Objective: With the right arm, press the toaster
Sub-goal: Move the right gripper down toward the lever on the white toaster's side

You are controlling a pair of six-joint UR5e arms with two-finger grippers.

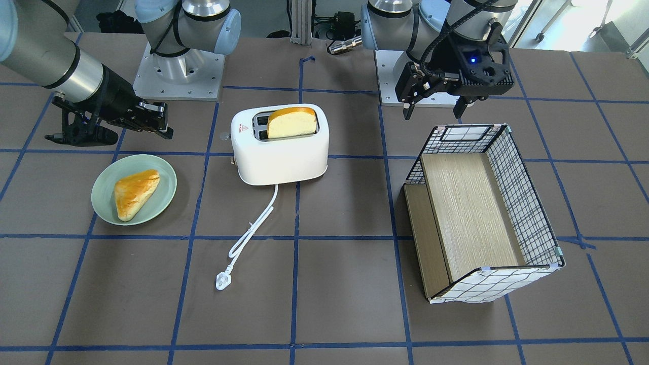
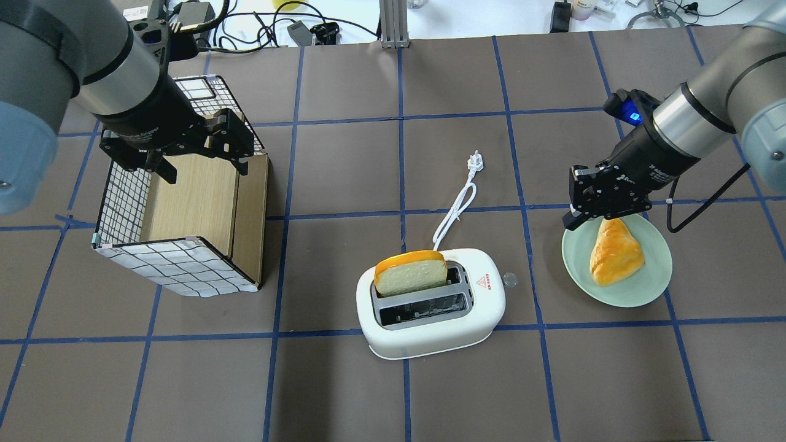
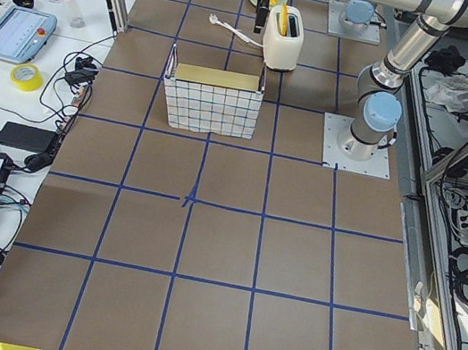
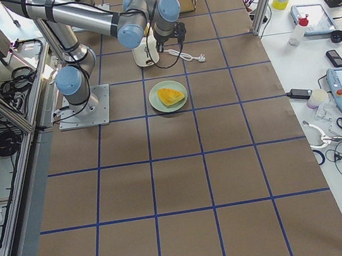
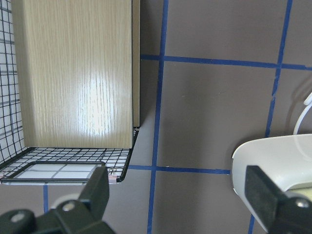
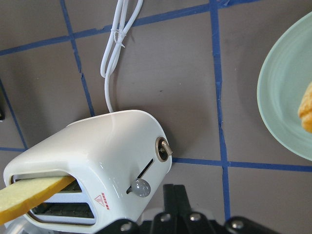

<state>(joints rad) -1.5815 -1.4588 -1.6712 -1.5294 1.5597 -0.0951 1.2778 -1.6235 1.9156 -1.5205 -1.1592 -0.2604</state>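
The white two-slot toaster (image 1: 284,157) stands mid-table and also shows in the overhead view (image 2: 430,331) and the right wrist view (image 6: 97,151). A bread slice (image 2: 410,273) stands up out of one slot. The grey lever knob (image 6: 140,187) sits on the end wall that faces my right gripper. My right gripper (image 2: 572,220) is shut and empty. It hovers over the far-left rim of the green plate (image 2: 638,294), apart from the toaster. My left gripper (image 2: 202,169) is open and empty above the basket (image 2: 178,264).
A triangular pastry (image 2: 614,252) lies on the plate. The toaster's white cord and plug (image 2: 474,162) trail away from the robot across the table. The wire basket with a wooden floor (image 1: 522,197) stands on my left side.
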